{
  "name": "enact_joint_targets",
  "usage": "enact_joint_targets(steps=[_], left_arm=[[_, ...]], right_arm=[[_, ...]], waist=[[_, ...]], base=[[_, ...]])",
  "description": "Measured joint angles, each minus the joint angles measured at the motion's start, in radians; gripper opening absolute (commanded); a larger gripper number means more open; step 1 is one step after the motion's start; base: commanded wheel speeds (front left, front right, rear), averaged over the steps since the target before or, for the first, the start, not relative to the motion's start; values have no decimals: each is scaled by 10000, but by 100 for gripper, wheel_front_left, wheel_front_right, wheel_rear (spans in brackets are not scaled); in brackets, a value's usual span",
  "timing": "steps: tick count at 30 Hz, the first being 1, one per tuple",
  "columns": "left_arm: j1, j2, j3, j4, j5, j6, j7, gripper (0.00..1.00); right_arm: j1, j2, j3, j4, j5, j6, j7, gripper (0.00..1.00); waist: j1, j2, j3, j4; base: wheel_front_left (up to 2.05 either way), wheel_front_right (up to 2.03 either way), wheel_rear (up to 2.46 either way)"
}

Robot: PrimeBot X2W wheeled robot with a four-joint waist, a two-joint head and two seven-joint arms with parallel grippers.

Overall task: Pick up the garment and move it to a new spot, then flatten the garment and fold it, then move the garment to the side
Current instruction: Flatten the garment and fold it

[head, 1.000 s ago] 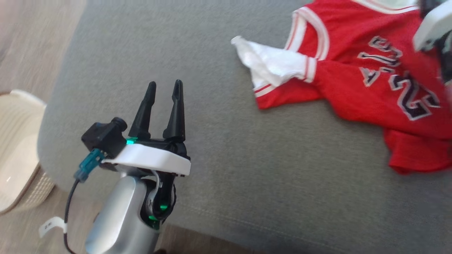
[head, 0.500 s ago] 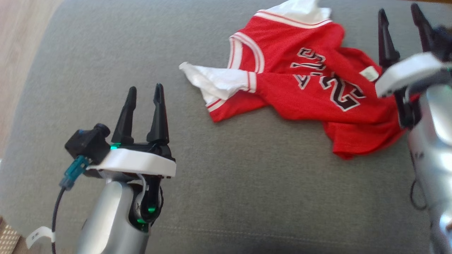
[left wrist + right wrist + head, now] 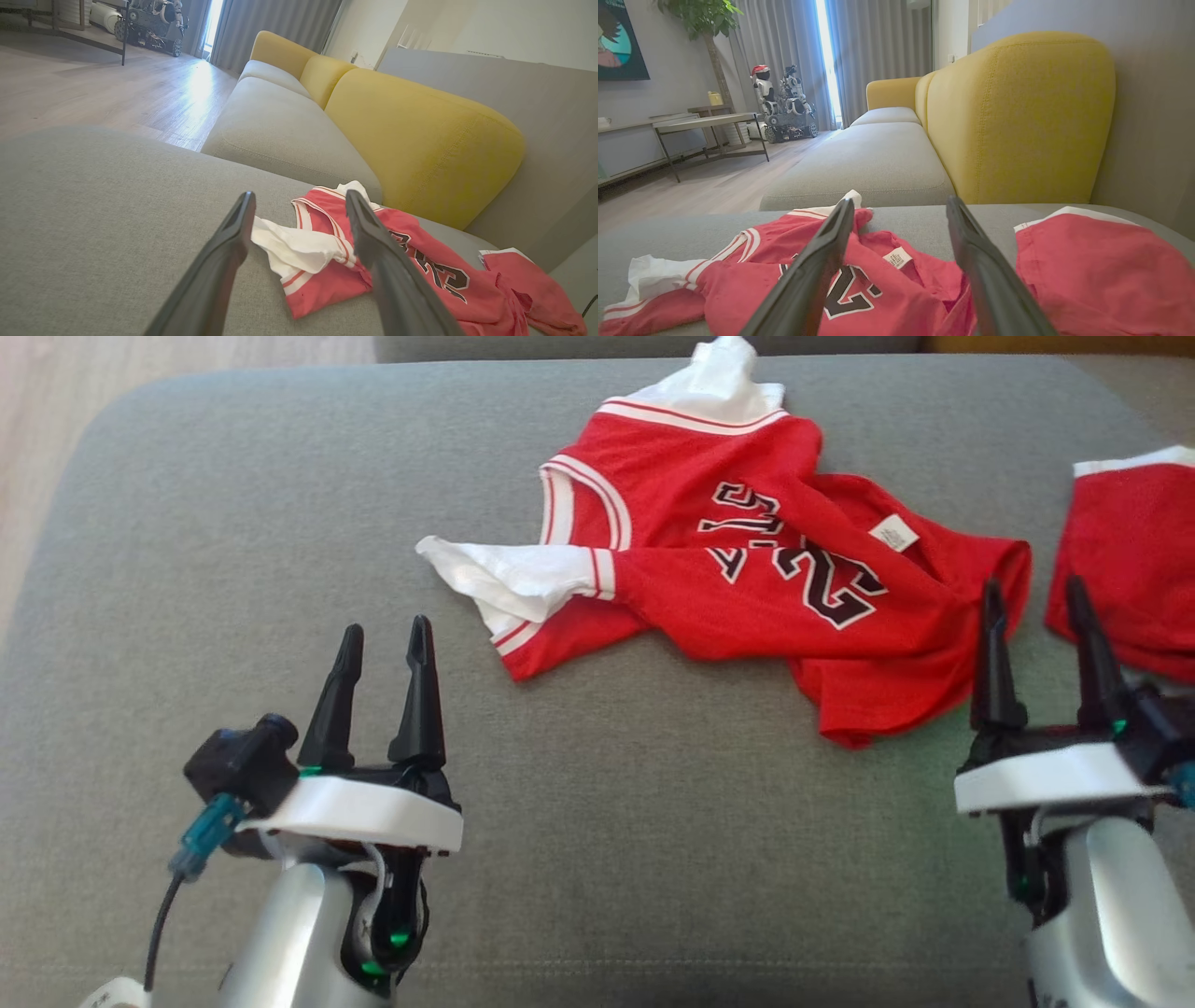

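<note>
Hovering over the near part of the grey seat cushion (image 3: pixel 597 859), my left jaws stand open and empty. Their two dark fingers (image 3: pixel 418 681) are spread apart and point at the garment, well short of it. My right jaws are open too, with nothing between them. The tips of their two fingers (image 3: pixel 994 658) lie on either side of the grey gap at the right end of the garment in the head view; whether they touch cloth I cannot tell.

Garment: one red jersey (image 3: pixel 747 569), crumpled on the same cushion, past the middle and toward the far edge. It has white trim, two white inner sleeves (one spread to the left, one bunched at the far side), dark lettering with a number, and one small white label (image 3: pixel 894 533) facing up. Just right of it lies one second red piece (image 3: pixel 1130 579) with a white edge, a thin strip of grey between the two.

Beyond that comes one more grey seat cushion (image 3: pixel 873 154). Yellow back cushions (image 3: pixel 420 140) run along the wall side; I count three in the left wrist view.

Far across the wood floor (image 3: pixel 714 191) are one low table (image 3: pixel 705 122), one parked wheeled robot (image 3: pixel 784 107) by the grey curtains (image 3: pixel 878 42), one potted plant (image 3: pixel 705 18) and one wall picture (image 3: pixel 619 37).
</note>
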Motion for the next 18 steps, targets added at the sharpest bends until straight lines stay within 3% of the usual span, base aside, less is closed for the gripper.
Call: enact_joint_targets(steps=[11,18], left_arm=[[-239,4,71,441,267,8,0,100],[-1651,10,391,2545,721,259,0,100]], right_arm=[[367,217,178,-1022,-201,0,414,100],[359,238,332,-1216,-65,0,453,100]], waist=[[0,0,240,-633],[0,0,819,-1023]], base=[[0,0,0],[0,0,0]])
